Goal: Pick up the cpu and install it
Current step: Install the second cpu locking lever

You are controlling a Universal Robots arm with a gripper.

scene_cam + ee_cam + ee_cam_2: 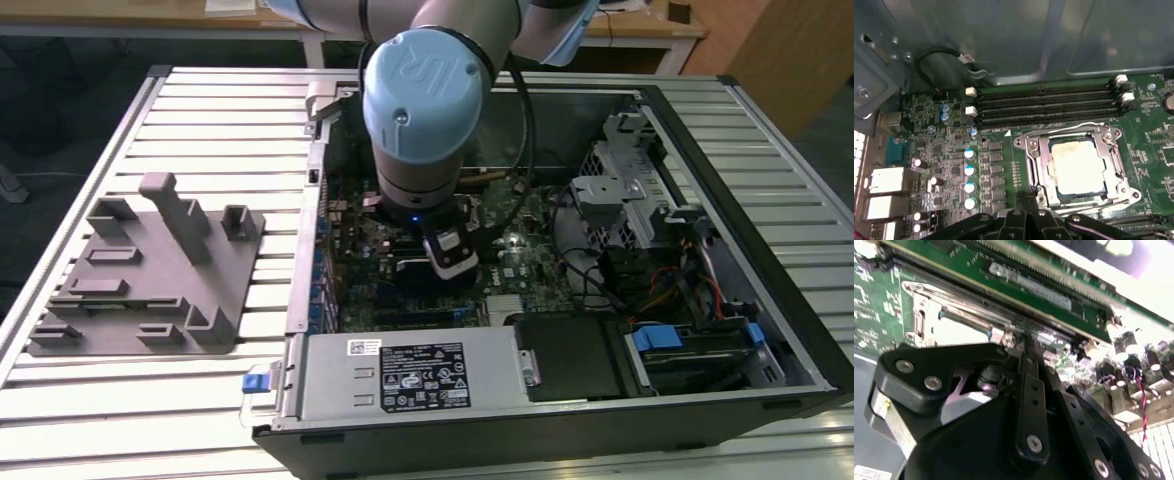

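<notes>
We find the tool [1026, 212] low over the motherboard [999, 150], its black fingers [1031, 200] drawn together at the near edge of the socket frame [1036, 150], holding nothing we can make out. In the second wrist view the fingers [1029, 390] meet just beside the socket's metal lever [954, 305].

The cpu [1074, 165] lies flat in the socket, inside the silver frame, beside the memory slots [1046, 102]. The frame sits around the chip; whether it is latched we cannot tell.

Risks as we judge them: fingertips this close to the frame could catch the lever or scrape the board's small parts if the arm drifts sideways. Any downward push on a chip not seated square could bend contacts beneath it.

The first wrist view gives the chip's pale top and the frame whole. The second wrist view shows the linkage and lever close up. The exterior view sets the arm [427, 100] inside the open computer case [667, 400], with the gray holder block [147, 270] near the surface's [160, 400] left edge.
</notes>
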